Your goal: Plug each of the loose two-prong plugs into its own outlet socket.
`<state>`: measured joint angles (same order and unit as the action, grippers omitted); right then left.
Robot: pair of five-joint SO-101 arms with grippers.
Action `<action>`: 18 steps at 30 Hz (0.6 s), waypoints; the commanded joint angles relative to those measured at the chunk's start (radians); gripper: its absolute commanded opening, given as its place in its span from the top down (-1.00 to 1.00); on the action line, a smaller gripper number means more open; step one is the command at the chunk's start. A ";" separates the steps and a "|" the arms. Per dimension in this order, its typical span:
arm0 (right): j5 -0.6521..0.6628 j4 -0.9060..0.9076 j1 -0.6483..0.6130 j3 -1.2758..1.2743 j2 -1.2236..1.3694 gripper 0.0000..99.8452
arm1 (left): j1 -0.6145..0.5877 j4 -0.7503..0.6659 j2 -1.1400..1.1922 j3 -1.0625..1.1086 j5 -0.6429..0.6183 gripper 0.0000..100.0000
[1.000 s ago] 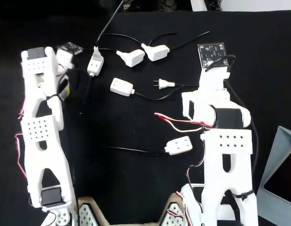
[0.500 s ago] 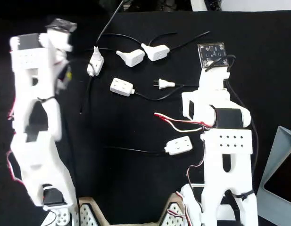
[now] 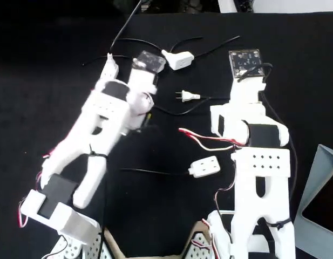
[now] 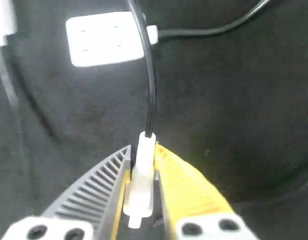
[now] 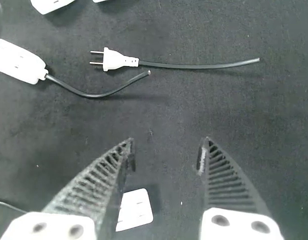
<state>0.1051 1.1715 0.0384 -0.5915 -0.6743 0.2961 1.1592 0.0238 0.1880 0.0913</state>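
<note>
A white two-prong plug [image 4: 140, 175] is pinched between the fingers of the left hand [image 4: 143, 150]. Its black cord runs ahead, past a white socket block [image 4: 105, 38] lying just beyond the hand. The right hand [image 5: 166, 150] is spread wide and holds nothing. A second plug [image 5: 115, 59] lies loose ahead of it on the black counter [image 5: 218, 110].

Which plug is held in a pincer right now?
The plug clamped in the left pincer, its cord running toward a socket block. The other plug lies free on the table beyond the open right pincer.
</note>
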 commanded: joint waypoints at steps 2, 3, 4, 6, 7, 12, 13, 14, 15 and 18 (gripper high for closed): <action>-0.002 -0.017 0.011 0.010 -0.022 0.59 | 0.047 -0.109 -0.035 0.047 -0.107 0.53; -0.002 -0.017 0.011 0.010 -0.022 0.59 | 0.042 -0.098 -0.038 0.042 -0.149 0.43; -0.002 -0.017 0.008 0.010 -0.022 0.59 | 0.033 -0.080 -0.048 0.035 -0.175 0.40; -0.006 -0.017 0.008 0.010 -0.022 0.59 | 0.018 -0.034 -0.084 0.004 -0.175 0.40; -0.008 -0.017 0.006 0.010 -0.022 0.59 | 0.010 -0.009 -0.109 -0.005 -0.160 0.42; -0.009 -0.017 -0.017 0.005 -0.022 0.59 | -0.071 0.104 -0.288 -0.001 -0.117 0.45; -0.009 -0.017 -0.035 0.002 -0.019 0.59 | -0.107 0.118 -0.330 0.016 -0.117 0.45; -0.009 -0.017 -0.058 -0.010 -0.012 0.59 | -0.142 0.126 -0.367 0.041 -0.118 0.45; -0.009 -0.017 -0.086 -0.024 0.002 0.59 | -0.179 0.126 -0.405 0.074 -0.118 0.45; -0.018 -0.017 -0.164 -0.045 0.085 0.60 | -0.278 0.106 -0.508 0.217 -0.118 0.45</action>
<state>0.1051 1.1715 -0.0583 -0.6375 -0.6406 0.1381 1.2697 -0.3368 0.2785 -0.0361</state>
